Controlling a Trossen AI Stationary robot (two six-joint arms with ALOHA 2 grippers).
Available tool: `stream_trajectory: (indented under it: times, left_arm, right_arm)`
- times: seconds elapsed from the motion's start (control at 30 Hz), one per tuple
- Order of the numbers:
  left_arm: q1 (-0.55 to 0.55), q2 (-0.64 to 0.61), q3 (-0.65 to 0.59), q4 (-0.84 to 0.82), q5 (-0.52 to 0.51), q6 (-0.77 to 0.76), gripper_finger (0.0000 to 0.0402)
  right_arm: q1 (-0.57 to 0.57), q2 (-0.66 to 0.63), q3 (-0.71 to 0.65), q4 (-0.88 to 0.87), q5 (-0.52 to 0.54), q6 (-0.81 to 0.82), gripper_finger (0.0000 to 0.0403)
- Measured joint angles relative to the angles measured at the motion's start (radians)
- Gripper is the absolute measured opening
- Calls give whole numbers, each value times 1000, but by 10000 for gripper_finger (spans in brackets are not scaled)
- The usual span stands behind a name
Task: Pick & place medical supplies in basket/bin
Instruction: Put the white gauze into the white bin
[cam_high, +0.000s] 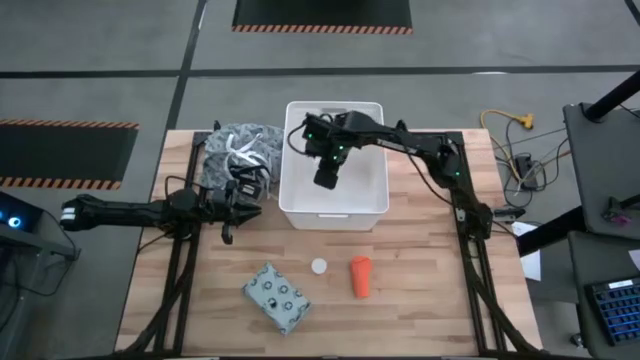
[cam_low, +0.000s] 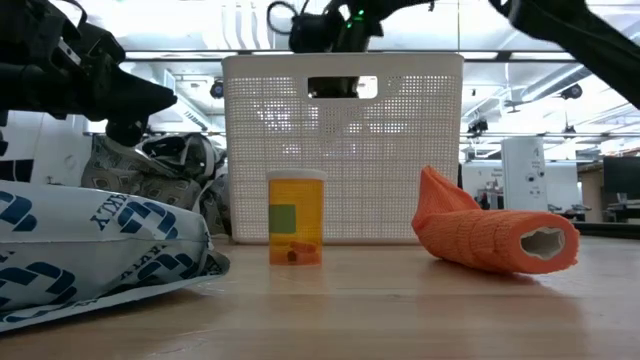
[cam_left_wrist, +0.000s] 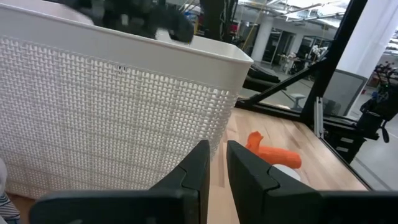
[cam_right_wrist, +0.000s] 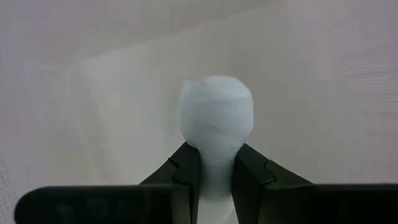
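From above, the right gripper (cam_high: 326, 176) is hanging over the inside of the white bin (cam_high: 371, 205), which is sitting at the far middle of the table (cam_high: 430, 290); the left gripper (cam_high: 232, 212) is waiting just left of the bin, near the grey cloth bundle (cam_high: 235, 150). Lying on the near half of the table are the dotted packet (cam_high: 276, 296), the white cap (cam_high: 319, 266) and an orange item (cam_high: 360, 276). At table height, an orange pill bottle (cam_low: 296, 217) is standing upright in front of the bin (cam_low: 343, 150), with an orange roll (cam_low: 495, 238) lying to its right and the packet (cam_low: 95, 245) at left. The left wrist view is showing its fingers (cam_left_wrist: 196, 171) nearly closed on nothing, beside the bin wall (cam_left_wrist: 93, 118). The right wrist view is showing its fingers (cam_right_wrist: 247, 168) clamping a white roll (cam_right_wrist: 216, 121) inside the bin.
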Motion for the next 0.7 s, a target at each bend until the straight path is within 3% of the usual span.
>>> stream_trajectory:
  times: [0.53,0.7]
  left_arm:
    - [0,0,0,0,-1,0,38]
    - [0,0,0,0,0,0,38]
  right_arm:
    - [0,185,27,-8,-22,-40,53]
    - [0,193,25,-6,-21,-1,82]
